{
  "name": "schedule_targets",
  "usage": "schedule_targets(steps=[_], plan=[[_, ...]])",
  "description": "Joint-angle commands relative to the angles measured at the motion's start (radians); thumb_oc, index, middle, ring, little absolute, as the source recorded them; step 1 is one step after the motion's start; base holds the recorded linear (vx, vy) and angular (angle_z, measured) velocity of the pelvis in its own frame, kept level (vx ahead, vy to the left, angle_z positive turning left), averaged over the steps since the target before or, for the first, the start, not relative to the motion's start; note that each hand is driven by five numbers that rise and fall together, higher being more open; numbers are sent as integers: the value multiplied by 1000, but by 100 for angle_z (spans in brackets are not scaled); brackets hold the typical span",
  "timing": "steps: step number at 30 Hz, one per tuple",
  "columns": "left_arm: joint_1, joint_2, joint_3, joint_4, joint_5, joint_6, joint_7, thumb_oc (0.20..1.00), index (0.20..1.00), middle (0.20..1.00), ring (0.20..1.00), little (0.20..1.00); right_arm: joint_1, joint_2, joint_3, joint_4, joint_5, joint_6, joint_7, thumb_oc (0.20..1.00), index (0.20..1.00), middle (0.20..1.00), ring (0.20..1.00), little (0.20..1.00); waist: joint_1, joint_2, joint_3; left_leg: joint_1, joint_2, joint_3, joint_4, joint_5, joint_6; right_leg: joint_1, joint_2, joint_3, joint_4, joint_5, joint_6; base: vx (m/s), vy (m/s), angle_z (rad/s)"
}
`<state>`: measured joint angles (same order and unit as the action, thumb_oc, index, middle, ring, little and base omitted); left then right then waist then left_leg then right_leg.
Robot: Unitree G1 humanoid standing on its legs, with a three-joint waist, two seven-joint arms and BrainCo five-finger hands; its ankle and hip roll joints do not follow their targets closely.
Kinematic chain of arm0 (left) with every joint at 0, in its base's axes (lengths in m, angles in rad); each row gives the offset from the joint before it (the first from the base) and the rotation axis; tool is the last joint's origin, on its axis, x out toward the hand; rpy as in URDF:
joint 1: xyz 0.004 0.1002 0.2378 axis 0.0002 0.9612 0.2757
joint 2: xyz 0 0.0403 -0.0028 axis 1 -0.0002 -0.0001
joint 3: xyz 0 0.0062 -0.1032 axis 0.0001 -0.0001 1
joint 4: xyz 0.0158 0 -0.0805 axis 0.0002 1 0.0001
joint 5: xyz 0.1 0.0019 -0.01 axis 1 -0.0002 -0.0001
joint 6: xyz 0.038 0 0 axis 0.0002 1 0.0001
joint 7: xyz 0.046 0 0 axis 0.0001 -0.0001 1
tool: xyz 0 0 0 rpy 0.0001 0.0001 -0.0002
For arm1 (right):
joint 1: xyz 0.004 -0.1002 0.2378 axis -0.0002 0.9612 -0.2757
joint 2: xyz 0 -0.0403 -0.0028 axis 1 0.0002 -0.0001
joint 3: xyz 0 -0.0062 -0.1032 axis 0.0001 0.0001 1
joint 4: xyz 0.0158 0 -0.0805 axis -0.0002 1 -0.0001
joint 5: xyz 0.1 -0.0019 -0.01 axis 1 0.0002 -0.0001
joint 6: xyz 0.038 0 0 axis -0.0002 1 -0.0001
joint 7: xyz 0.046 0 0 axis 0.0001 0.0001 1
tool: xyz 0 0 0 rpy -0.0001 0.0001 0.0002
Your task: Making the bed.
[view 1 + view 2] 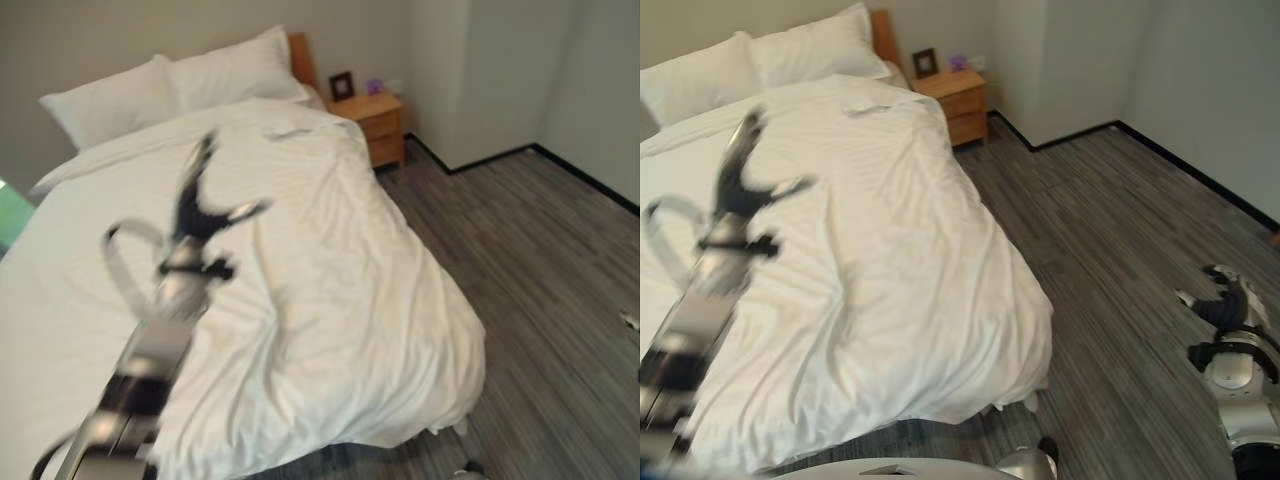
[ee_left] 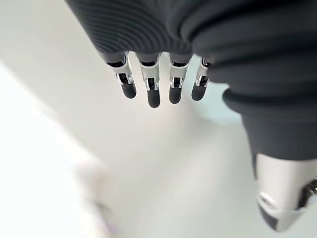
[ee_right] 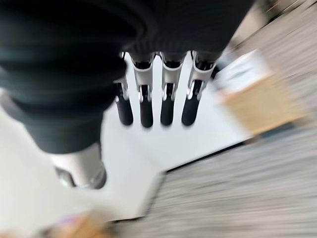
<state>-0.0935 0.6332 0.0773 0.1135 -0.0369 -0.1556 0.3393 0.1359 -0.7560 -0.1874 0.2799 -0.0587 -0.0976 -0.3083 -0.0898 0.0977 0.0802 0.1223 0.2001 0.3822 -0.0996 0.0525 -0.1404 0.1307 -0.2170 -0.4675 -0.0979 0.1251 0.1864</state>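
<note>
Our left hand (image 1: 205, 205) is raised over the middle of the bed (image 1: 60, 300), fingers straight and spread, thumb out to the side, holding nothing; its wrist view shows the fingers extended against a pale, blurred background. We judge it is up there so it can come down flat and sweep the creases.

The white duvet (image 1: 330, 290) already covers the mattress and drapes over the near corner and the floor-side edge, so the bulk of the task looks done. What remains are the wrinkles fanning toward that corner and a small rumpled patch (image 1: 288, 130) near the head end.

Two white pillows (image 1: 170, 85) lean at the headboard (image 1: 302, 58), beside a wooden nightstand (image 1: 375, 125) carrying a small dark frame (image 1: 342, 85).

Our right hand (image 1: 1228, 305) hangs low over the grey wood floor (image 1: 540, 260), well apart from the bed, fingers relaxed and empty, out of the way while the left works.
</note>
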Motion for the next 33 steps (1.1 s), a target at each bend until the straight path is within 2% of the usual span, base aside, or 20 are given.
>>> schedule_targets(steps=[1,2,3,4,5,6,7,9,10,11,12,13,14,15,18,22,23,26,27,33], plan=[[-47,-63,25,-14,-209,-59,-95,1000,1000,1000,1000,1000,-141,82,6,-102,219,-96,88,200,200,200,200,200,17,-38,52,15,81,23,21,34,-81,-16,-11,-30,21,-84,10,32,42,32],[-46,-62,25,-15,-210,-59,-95,1000,1000,1000,1000,1000,-141,82,6,-102,219,-96,88,200,200,200,200,200,16,-38,51,14,81,22,21,34,-81,-16,-12,-31,21,-84,10,33,47,42],[-32,-91,10,-4,-320,-65,-143,1000,1000,1000,1000,1000,-164,121,37,-127,312,-107,133,200,200,200,200,200,30,-44,50,5,78,14,20,36,-79,-16,-16,-39,21,-80,11,41,66,39],[-15,-144,-25,3,-484,-59,-225,1000,1000,1000,1000,1000,-213,199,83,-129,470,-123,187,200,200,200,200,200,52,-53,47,-12,71,0,18,38,-74,-18,-22,-49,21,-77,13,46,77,35],[-20,-157,-42,9,-528,-55,-258,1000,1000,1000,1000,1000,-237,232,99,-114,536,-133,213,200,200,200,200,200,58,-57,47,-20,67,-7,17,37,-72,-21,-24,-54,21,-75,14,44,78,36],[-25,-234,-97,13,-669,-29,-325,1000,1000,1000,1000,1000,-308,387,106,-76,799,-157,274,200,200,200,200,200,77,-65,46,-38,61,-17,15,36,-66,-29,-31,-63,19,-73,16,16,39,31],[-27,-230,-98,14,-672,-29,-328,1000,1000,1000,1000,1000,-310,387,103,-71,806,-159,281,200,200,200,200,200,78,-68,46,-40,60,-18,15,36,-66,-30,-32,-63,20,-74,16,18,44,21],[-30,-323,-155,23,-827,3,-398,1000,1000,1000,1000,1000,-339,500,129,-48,973,-189,326,200,200,200,200,200,92,-80,52,-57,55,-27,14,35,-61,-36,-37,-71,19,-71,18,5,15,16],[-31,-321,-155,25,-831,3,-400,1000,1000,1000,1000,1000,-339,500,129,-45,976,-190,329,200,200,200,200,200,92,-80,50,-58,54,-28,14,35,-61,-37,-37,-72,19,-71,18,-29,5,21],[-51,-395,-219,36,-954,15,-440,1000,1000,1000,1000,1000,-365,569,186,-40,1052,-205,360,200,200,200,200,200,103,-90,63,-80,50,-36,14,37,-58,-49,-40,-75,19,-68,19,-49,10,19],[-65,-427,-252,40,-1013,25,-451,699,699,699,699,699,-375,598,203,-38,1073,-193,362,200,200,200,200,200,106,-94,69,-95,48,-40,15,39,-56,-59,-41,-77,20,-68,19,-49,9,13],[-65,-427,-252,41,-1013,25,-451,699,699,699,699,699,-375,598,203,-38,1073,-193,362,200,200,200,200,200,106,-94,69,-95,48,-40,15,39,-56,-59,-41,-77,20,-68,19,-49,2,16],[-81,-459,-290,42,-1055,25,-463,222,222,222,222,222,-377,631,223,-35,1098,-197,380,200,200,200,200,200,109,-99,80,-106,45,-44,16,40,-55,-67,-41,-79,20,-67,21,-86,0,16],[-107,-496,-350,54,-1090,22,-477,200,200,200,200,200,-379,677,267,-22,1135,-203,405,200,200,200,200,200,114,-106,100,-129,39,-51,17,44,-52,-85,-43,-84,21,-61,21,-109,7,12],[-164,-526,-428,67,-1132,8,-488,200,200,200,200,200,-422,714,341,12,1182,-206,431,200,200,200,200,200,118,-116,140,-176,36,-59,21,57,-53,-131,-44,-76,24,-51,22,-142,9,2],[-257,-567,-481,109,-1182,-31,-470,200,200,200,200,200,-503,744,397,38,1202,-225,424,200,200,200,200,200,127,-126,190,-233,38,-71,23,72,-59,-189,-45,-70,29,-36,26,-136,-4,0],[-314,-600,-504,136,-1207,-60,-448,200,200,200,200,200,-548,768,405,52,1210,-247,411,200,200,200,200,200,132,-131,225,-269,43,-81,23,83,-66,-220,-48,-72,30,-28,27,-133,-18,3],[-379,-646,-509,214,-1225,-103,-424,200,200,200,200,200,-584,800,397,100,1224,-283,392,200,200,200,200,200,136,-135,277,-329,45,-93,23,98,-72,-266,-53,-80,32,-15,33,-108,-12,11],[-386,-660,-510,250,-1234,-106,-417,200,200,200,200,200,-590,807,391,125,1226,-287,381,200,200,200,200,200,135,-134,285,-337,44,-111,21,79,-83,-268,-50,-63,26,-29,46,-20,-24,9],[-437,-697,-420,584,-1235,-58,-404,200,200,200,200,200,-629,778,335,290,1209,-275,354,200,200,200,200,200,126,-137,306,-417,49,-109,17,85,-86,-350,-60,-58,24,-11,56,-34,-5,8]])
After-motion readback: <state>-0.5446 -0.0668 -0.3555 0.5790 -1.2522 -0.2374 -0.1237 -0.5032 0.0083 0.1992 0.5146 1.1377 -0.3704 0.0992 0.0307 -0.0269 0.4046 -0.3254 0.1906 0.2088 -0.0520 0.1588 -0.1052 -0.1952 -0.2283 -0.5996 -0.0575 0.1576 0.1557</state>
